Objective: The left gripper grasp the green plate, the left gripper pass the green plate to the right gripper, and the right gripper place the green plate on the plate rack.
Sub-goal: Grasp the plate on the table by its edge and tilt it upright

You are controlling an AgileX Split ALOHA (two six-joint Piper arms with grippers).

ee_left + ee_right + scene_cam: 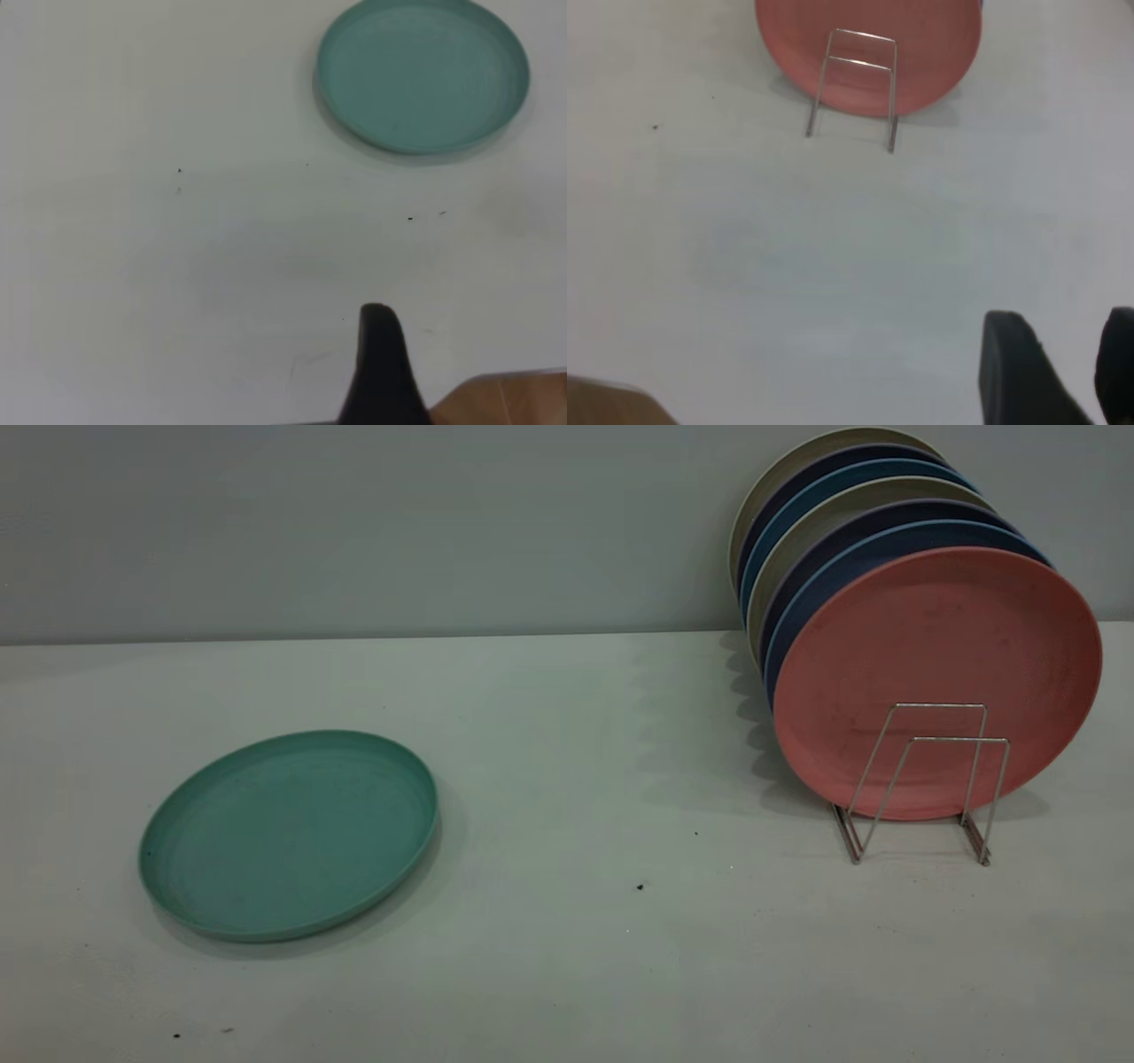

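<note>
The round matte teal-green plate [288, 834] lies flat on the pale grey surface [567, 921], on the left side in the exterior view and well apart from the thin silver wire plate rack [926, 779] on the right. In the rack a salmon-pink plate [937, 677] stands upright at the front of a row of blue, navy and beige plates [850, 509], and two wire loops in front of it are free. The left gripper [381, 367] shows only as one black tapered finger in the left wrist view, far from the green plate and not touching it, so I cannot tell if its fingers are apart or together. The right gripper [1063, 367] shows two dark fingers with a gap between them, so they are apart and hold nothing; it hangs over bare surface, well away from the rack. In my judgement the step in hand is the first one, the approach and grasp by the left arm. Because the plate is flat and low, the fingers should come to the raised rim at the nearest edge, one finger over the rim and one sliding under it. The rim is thin and smooth, so the plate may slide away if it is pushed sideways. A firm grip near one edge also leaves the opposite edge free for the right gripper to take later.
</note>
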